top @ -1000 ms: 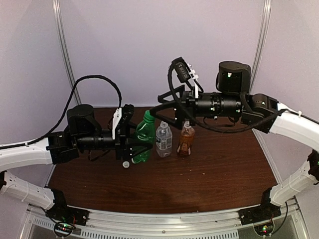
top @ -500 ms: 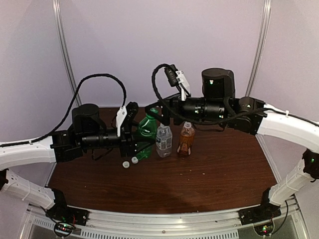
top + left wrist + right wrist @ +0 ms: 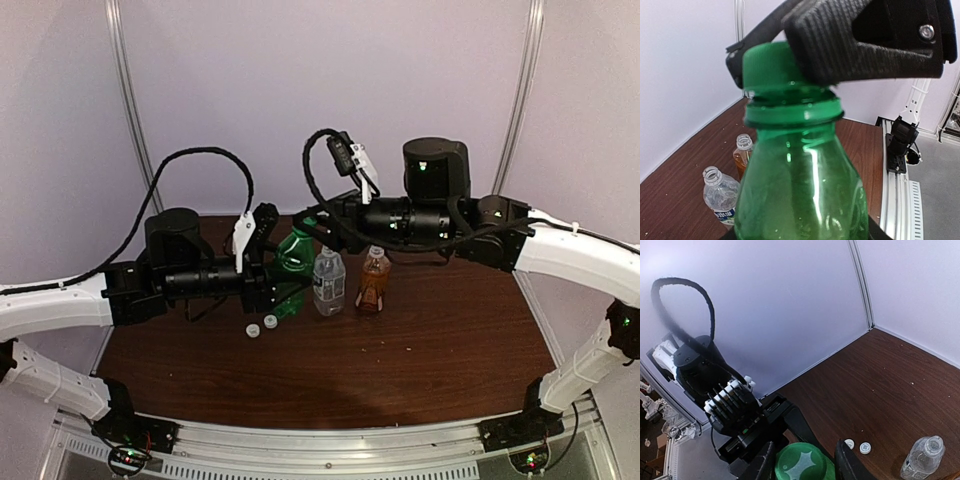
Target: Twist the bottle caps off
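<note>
My left gripper (image 3: 272, 290) is shut on the body of the green bottle (image 3: 293, 256), which fills the left wrist view (image 3: 800, 180). My right gripper (image 3: 312, 229) reaches in from the right at the bottle's top, its fingers (image 3: 847, 462) closed on either side of the green cap (image 3: 800, 464). The left wrist view shows the green cap (image 3: 771, 64) still on the neck. The clear bottle (image 3: 328, 280) and the amber bottle (image 3: 373, 283) stand upright with open necks. Two white caps (image 3: 262, 325) lie on the table.
The brown table (image 3: 420, 350) is ringed by white walls. The clear bottle stands close to the right of the green one. The white caps (image 3: 858, 445) lie just in front of the left gripper. A metal rail (image 3: 330, 440) runs along the near edge.
My right gripper closed round the green bottle's cap. A second white cap now lies on the table.
</note>
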